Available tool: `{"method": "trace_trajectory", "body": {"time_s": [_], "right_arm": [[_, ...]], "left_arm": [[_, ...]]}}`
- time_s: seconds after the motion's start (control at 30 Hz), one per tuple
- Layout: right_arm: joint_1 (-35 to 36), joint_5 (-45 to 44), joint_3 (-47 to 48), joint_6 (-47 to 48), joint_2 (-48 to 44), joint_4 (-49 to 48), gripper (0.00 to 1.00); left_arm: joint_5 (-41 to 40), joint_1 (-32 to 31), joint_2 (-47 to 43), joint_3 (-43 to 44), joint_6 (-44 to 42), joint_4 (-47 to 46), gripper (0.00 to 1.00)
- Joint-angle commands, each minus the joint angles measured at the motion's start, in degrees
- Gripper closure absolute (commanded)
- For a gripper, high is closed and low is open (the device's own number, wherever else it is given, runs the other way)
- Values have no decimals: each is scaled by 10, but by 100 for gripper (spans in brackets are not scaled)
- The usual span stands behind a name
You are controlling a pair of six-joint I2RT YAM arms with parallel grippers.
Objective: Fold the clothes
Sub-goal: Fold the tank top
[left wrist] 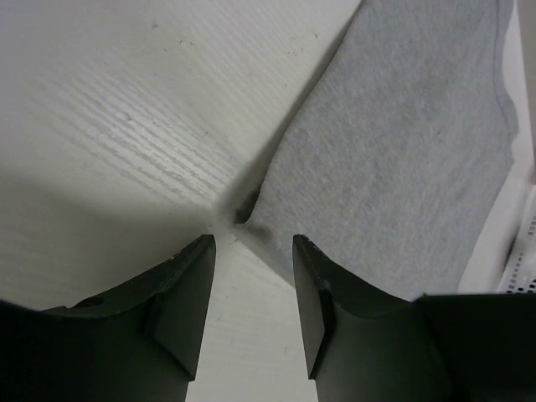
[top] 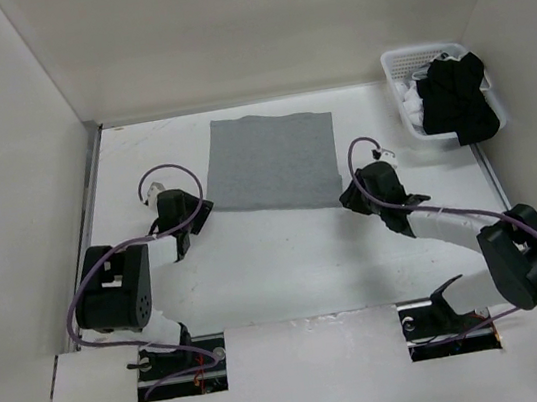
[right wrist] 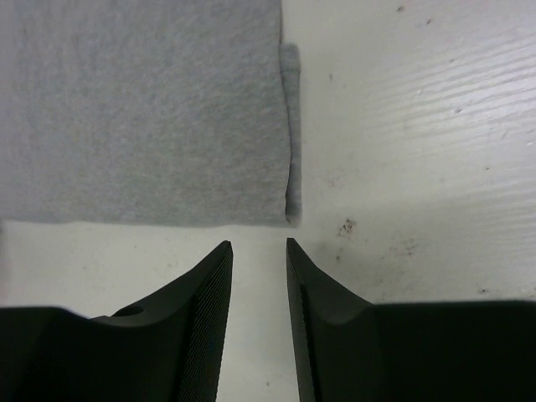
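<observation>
The grey garment (top: 273, 160) lies flat on the white table (top: 289, 269) as 1 neat four-sided panel. It sits toward the far edge, about midway between the left and right sides, with its near edge facing the arms. In the right wrist view a lower layer of the garment (right wrist: 142, 109) peeps out as a narrow strip along its right edge. In the left wrist view the near-left corner of the garment (left wrist: 394, 142) is slightly puckered, with a small dark shadow under it.

The left gripper (top: 201, 211) is just beside that near-left corner. Its 2 fingers are parted with bare table between them, and the left gripper (left wrist: 254, 243) holds nothing. The right gripper (top: 349, 199) is just beside the near-right corner. Its jaws also stand apart, and the right gripper (right wrist: 258, 244) is empty, with the fabric's corner just ahead of the gap.

A white mesh basket (top: 392, 69) sits at the far right corner of the table, well apart from the grey garment. It holds a black garment (top: 455, 97) and a bit of white cloth (top: 413, 98). Purple cables (top: 168, 170) loop along both arms.
</observation>
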State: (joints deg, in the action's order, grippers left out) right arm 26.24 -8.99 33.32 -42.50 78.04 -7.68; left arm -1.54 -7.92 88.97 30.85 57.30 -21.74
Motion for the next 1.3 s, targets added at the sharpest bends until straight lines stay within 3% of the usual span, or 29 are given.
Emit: {"method": "trace_trajectory", "body": {"time_s": [0.0, 0.33, 0.87, 1.03, 1.27], "right_arm": [[-18, -4, 4, -39, 11, -58, 63], [-41, 26, -11, -126, 84, -116, 56], [-40, 54, -26, -185, 111, -128, 67], [-39, 50, -28, -193, 122, -146, 84], [-36, 3, -28, -156, 116, -195, 100]], "left_arm": [[16, 5, 25, 14, 27, -51, 61], [-6, 1, 58, 29, 47, -63, 96], [-11, -1, 56, 14, 40, -71, 97], [-13, -1, 55, 14, 39, -72, 98], [-13, 1, 27, 9, 39, -76, 100]]}}
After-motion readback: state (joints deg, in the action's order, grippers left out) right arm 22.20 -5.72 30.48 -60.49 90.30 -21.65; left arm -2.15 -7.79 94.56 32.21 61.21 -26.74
